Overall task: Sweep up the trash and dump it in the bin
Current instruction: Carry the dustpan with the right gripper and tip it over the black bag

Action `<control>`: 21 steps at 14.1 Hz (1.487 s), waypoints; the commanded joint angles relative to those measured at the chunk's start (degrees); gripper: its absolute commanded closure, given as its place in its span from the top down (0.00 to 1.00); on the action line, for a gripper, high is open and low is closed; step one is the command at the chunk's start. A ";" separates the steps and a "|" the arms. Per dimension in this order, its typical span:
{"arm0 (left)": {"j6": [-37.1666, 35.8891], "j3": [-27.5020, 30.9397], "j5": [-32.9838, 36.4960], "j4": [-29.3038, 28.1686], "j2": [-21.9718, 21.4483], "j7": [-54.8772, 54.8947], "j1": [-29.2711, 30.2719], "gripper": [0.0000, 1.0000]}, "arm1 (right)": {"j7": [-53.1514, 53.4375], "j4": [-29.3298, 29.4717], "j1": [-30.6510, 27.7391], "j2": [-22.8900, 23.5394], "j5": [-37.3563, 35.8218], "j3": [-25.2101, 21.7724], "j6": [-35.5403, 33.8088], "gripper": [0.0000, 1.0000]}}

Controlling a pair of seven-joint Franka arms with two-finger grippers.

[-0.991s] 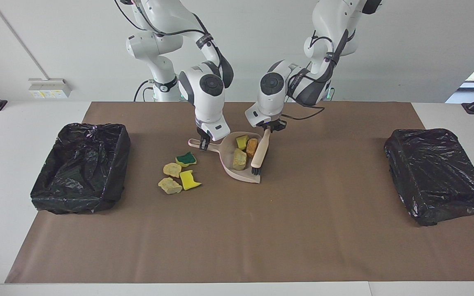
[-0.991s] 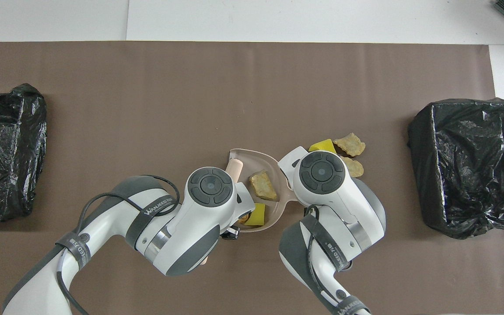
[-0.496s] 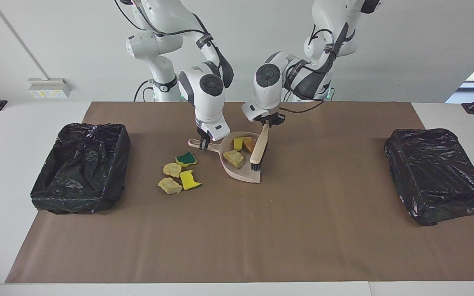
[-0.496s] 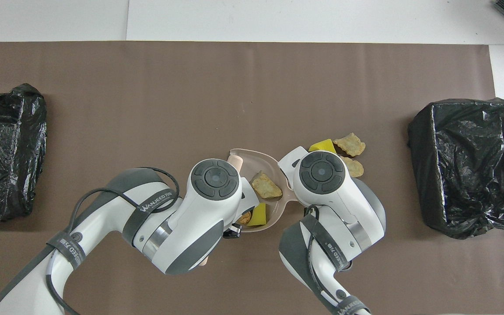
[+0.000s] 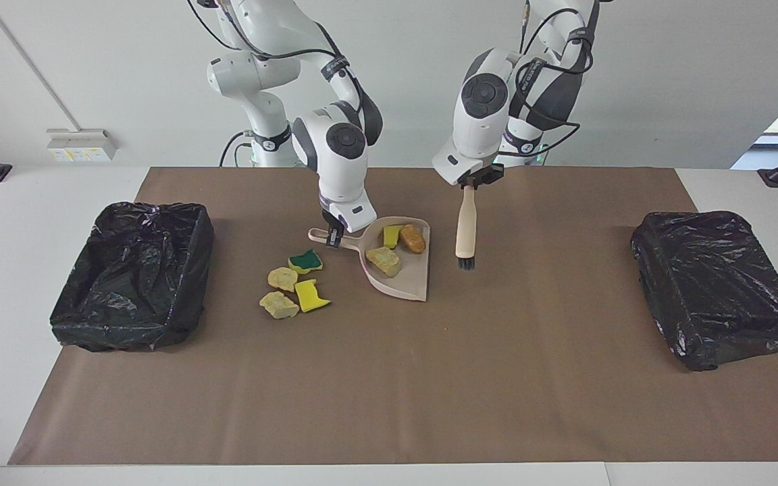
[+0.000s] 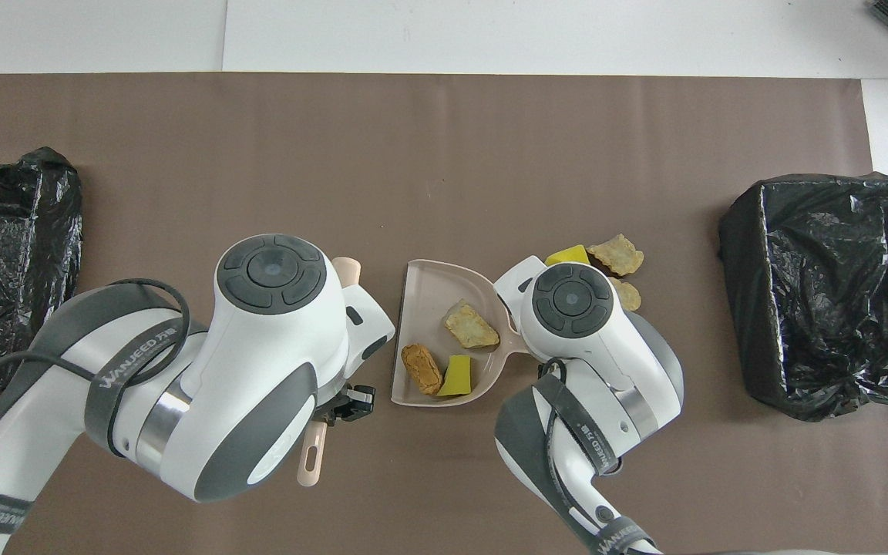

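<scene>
My right gripper [image 5: 332, 233] is shut on the handle of the pale pink dustpan [image 5: 410, 280], which lies on the mat. In the pan are three pieces of trash: a yellow sponge [image 5: 392, 235], a golden-brown chunk [image 5: 412, 238] and a tan chunk [image 5: 383, 260]. Several more pieces of trash [image 5: 294, 283] lie on the mat beside the pan, toward the right arm's end. My left gripper [image 5: 473, 181] is shut on the beige-handled brush [image 5: 465, 223]. The brush is held roughly level over the mat, just off the pan. From overhead the dustpan [image 6: 428, 285] and brush [image 6: 311, 462] show partly under my wrists.
One black-bagged bin [image 5: 132, 273] stands at the right arm's end of the brown mat. A second black-bagged bin [image 5: 716, 283] stands at the left arm's end. The overhead view shows the same bins [image 6: 829, 293] [image 6: 5, 262].
My left gripper lifted the brush out of the dustpan and carried it toward the left arm's end. The tan chunk tipped over flat in the pan. The right gripper stayed put.
</scene>
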 commanded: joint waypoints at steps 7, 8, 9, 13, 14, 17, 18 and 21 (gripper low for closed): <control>15.24 3.15 -22.07 -28.87 -23.70 -3.69 -12.13 0.00 | -14.95 4.00 -12.58 -7.05 5.97 0.03 -11.93 0.00; 20.05 2.02 -22.76 -30.88 -22.38 -6.23 -12.75 0.00 | -17.07 4.27 -14.69 -8.02 6.76 -0.14 -11.93 0.00; 24.79 -0.17 -24.16 -33.08 -21.59 -8.17 -12.85 0.00 | -19.26 4.96 -17.06 -8.98 7.38 -0.23 -12.11 0.00; 28.53 -4.76 -24.88 -35.47 -20.18 -8.29 -12.85 0.00 | -22.09 13.56 -25.94 -10.57 6.33 -1.81 -22.37 0.00; 29.49 -5.28 -24.88 -35.56 -18.34 -8.28 -13.02 0.00 | -24.62 15.67 -28.84 -10.40 6.25 -2.51 -23.96 0.00; 30.64 -5.90 -25.14 -36.00 -17.45 -9.07 -13.20 0.00 | -35.25 18.85 -36.31 -9.26 4.24 -6.37 -24.59 0.00; 31.43 -5.90 -25.32 -36.70 -17.36 -9.07 -13.11 0.00 | -37.46 19.21 -37.99 -8.91 1.35 -6.82 -24.24 0.00; 33.28 -5.90 -26.90 -37.23 -15.60 -8.64 -13.02 0.00 | -42.73 22.10 -42.39 -7.59 -5.69 -7.70 -23.97 0.00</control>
